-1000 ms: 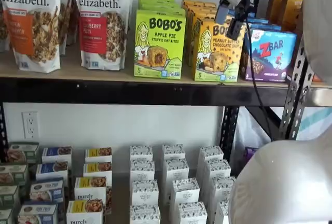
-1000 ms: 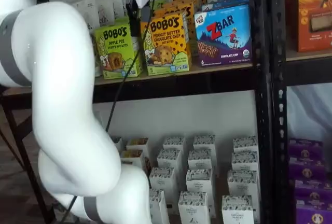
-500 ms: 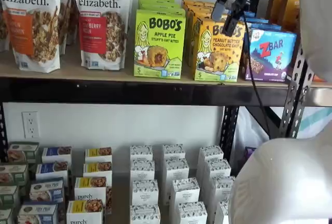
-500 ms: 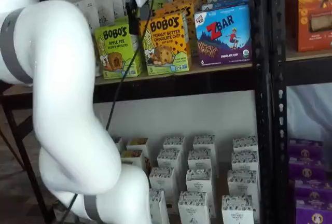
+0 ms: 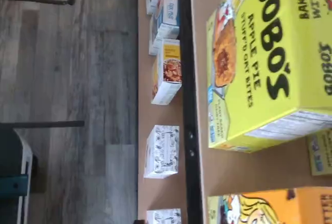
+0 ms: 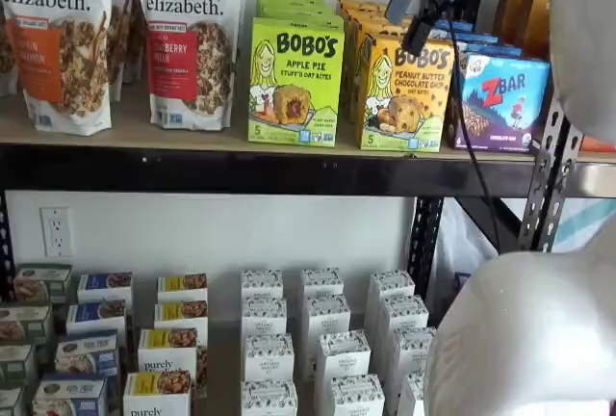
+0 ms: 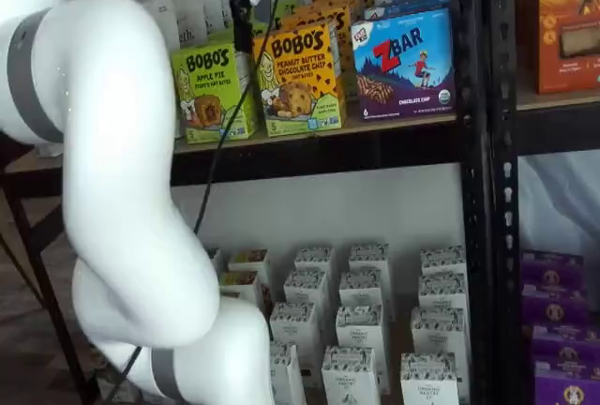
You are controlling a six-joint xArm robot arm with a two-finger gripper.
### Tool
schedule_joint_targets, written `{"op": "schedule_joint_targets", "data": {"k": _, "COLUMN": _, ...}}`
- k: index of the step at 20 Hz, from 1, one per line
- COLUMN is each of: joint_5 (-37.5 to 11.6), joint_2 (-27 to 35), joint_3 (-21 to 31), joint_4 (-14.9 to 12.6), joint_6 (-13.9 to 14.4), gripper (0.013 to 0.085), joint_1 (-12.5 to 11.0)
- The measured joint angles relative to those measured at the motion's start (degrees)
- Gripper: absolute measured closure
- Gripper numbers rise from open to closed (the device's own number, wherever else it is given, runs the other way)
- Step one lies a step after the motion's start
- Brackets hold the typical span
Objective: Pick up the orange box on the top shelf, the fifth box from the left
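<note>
The orange box [image 6: 404, 93] stands on the top shelf [image 6: 192, 142] between the lime-green Apple Pie box [image 6: 295, 84] and the blue-purple ZBar box [image 6: 500, 98]. It shows in both shelf views [image 7: 300, 77], and an edge of it shows in the wrist view [image 5: 270, 208]. My gripper [image 6: 414, 33] hangs in front of the orange box's top edge, a little out from it and not touching. In a shelf view only one black finger [image 7: 242, 25] shows, left of the box's top. The gripper is open.
More orange boxes stand in a row behind the front one. Purely Elizabeth bags [image 6: 188, 40] stand at the shelf's left. Small white cartons [image 6: 265, 315] fill the lower level. A black upright [image 7: 473, 142] stands right of the ZBar box. My white arm [image 7: 112, 189] fills the foreground.
My gripper has risen and shifted slightly left, from the orange box's upper face to its top edge. The boxes have not moved.
</note>
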Motion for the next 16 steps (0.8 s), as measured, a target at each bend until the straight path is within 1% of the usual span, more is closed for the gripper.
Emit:
{"op": "schedule_joint_targets", "data": {"k": 5, "joint_5": -2.0, "joint_2": 1.8, "joint_3": -0.9, "joint_4": 0.0, "joint_6": -0.2, "gripper": 0.013, "joint_1": 0.1}}
{"op": "schedule_joint_targets", "data": {"k": 10, "joint_5": -1.2, "joint_2": 4.4, "joint_3": -3.1, "joint_4": -0.6, "joint_6": -0.7, "gripper": 0.013, "joint_1": -0.2}}
{"op": "schedule_joint_targets", "data": {"k": 12, "joint_5": 0.1, "joint_2": 6.0, "joint_3": -4.6, "joint_4": -0.7, "joint_6": -1.4, "gripper": 0.013, "joint_1": -0.8}}
{"op": "schedule_joint_targets", "data": {"k": 13, "joint_5": 0.9, "joint_2": 6.9, "joint_3": -5.5, "joint_4": -0.3, "joint_6": -1.8, "gripper": 0.013, "joint_1": -1.4}}
{"op": "schedule_joint_targets", "data": {"k": 16, "joint_5": 0.8, "joint_2": 8.0, "joint_3": -6.1, "joint_4": 0.6, "joint_6": -2.8, "gripper": 0.013, "joint_1": -2.5}}
